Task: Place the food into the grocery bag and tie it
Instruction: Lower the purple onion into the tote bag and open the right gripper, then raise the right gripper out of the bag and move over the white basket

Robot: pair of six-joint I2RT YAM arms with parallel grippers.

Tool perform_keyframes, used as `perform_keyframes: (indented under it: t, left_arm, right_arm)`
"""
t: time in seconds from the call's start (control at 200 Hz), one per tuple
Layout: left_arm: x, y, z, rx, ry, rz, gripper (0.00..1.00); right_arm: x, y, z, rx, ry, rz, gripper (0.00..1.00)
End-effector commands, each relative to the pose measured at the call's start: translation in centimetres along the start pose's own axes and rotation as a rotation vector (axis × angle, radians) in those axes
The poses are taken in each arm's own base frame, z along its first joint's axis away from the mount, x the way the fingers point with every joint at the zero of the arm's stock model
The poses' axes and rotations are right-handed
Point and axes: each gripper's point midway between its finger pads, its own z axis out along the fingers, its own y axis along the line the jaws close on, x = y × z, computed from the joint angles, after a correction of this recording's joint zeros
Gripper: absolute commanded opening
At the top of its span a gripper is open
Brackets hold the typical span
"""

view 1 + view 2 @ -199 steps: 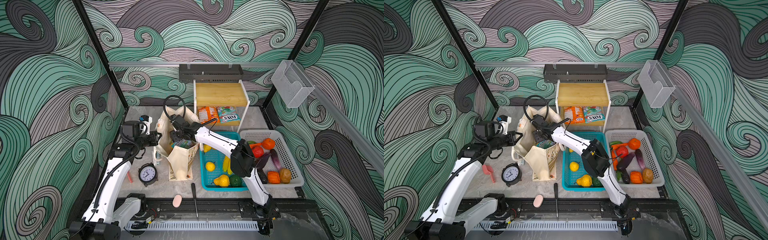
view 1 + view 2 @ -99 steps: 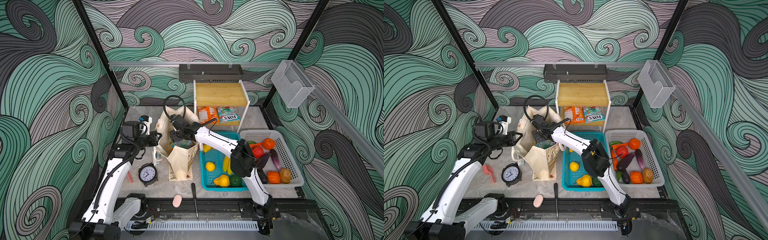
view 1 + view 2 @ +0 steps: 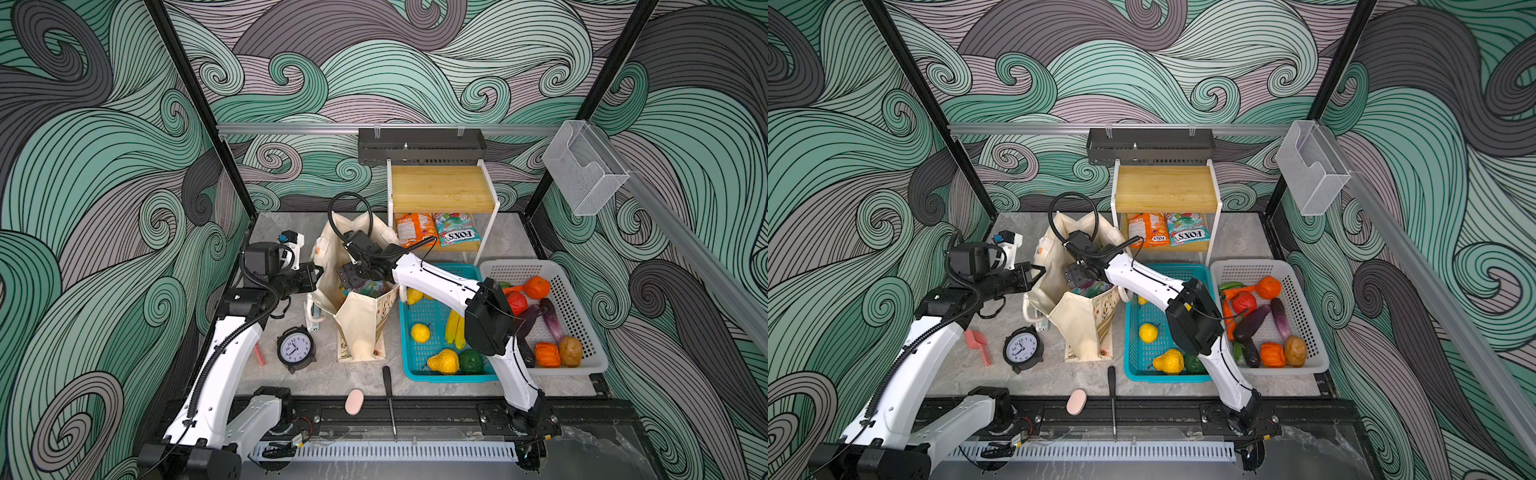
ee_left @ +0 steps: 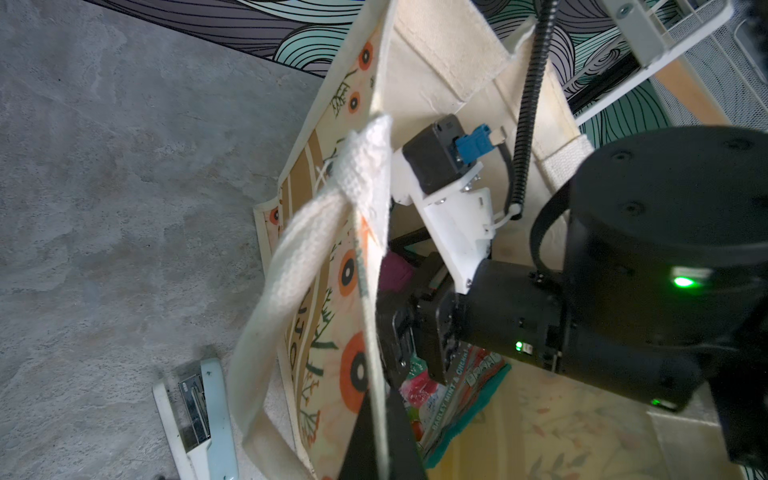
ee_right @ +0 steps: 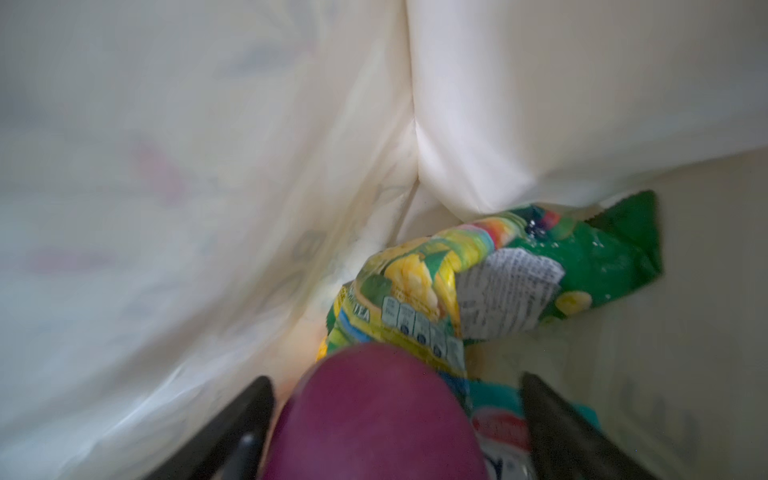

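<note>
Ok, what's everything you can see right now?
grocery bag: one, cream, mid-table.
onion: one, purple, in bag between right jaws.
packets in bag: two, green-yellow and teal.
packets under shelf: two, orange and teal.
baskets: two, teal and white, right of bag, toy produce inside.
clock: one, black, left of bag.
stapler: one, white, beside bag.
pad: one, pink, front edge.
screwdriver: one, black, front edge.
scoop: one, pink, beside clock.
left gripper: shut on bag rim.
right gripper: open, inside bag.

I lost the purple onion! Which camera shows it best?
Right wrist view: the purple onion looms large inside the open right gripper. Left wrist view shows a sliver; in both top views it's hidden in the grocery bag.
</note>
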Motion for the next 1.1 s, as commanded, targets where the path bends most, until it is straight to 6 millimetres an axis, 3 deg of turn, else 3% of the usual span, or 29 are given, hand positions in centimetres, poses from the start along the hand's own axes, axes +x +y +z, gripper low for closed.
perform_keyframes:
  t: [0.0,0.2,0.285,0.55,0.65,0.946,1.096]
  left_arm:
    - [-0.1,-0.6,-0.4,0.027,-0.008,0.007,0.00]
    - [-0.1,-0.5,-0.4,0.021,-0.010,0.007,0.00]
    - [-0.1,-0.3,-0.4,0.013,-0.010,0.009,0.00]
    - [-0.1,-0.3,-0.4,0.010,-0.011,0.010,0.00]
    - [-0.1,-0.3,-0.5,0.011,-0.012,0.011,0.00]
    - [-0.1,-0.3,-0.5,0.008,-0.012,0.010,0.00]
    - [-0.1,-0.3,-0.5,0.009,-0.014,0.011,0.00]
  right_arm:
    - [-2.9,0.4,-5.5,-0.034,-0.106,0.005,1.00]
    - [-5.0,0.7,-12.6,-0.097,-0.278,0.022,1.00]
    - [-4.8,0.2,-15.1,-0.108,-0.330,0.029,1.00]
    - [-2.9,-4.7,-21.2,0.067,-0.431,0.029,1.00]
    - [-1.2,-6.1,-22.0,0.100,-0.435,-0.002,1.00]
    - [4.1,-9.9,-21.4,0.066,-0.344,0.045,1.00]
    - [4.8,-9.1,-21.2,-0.069,-0.346,0.134,1.00]
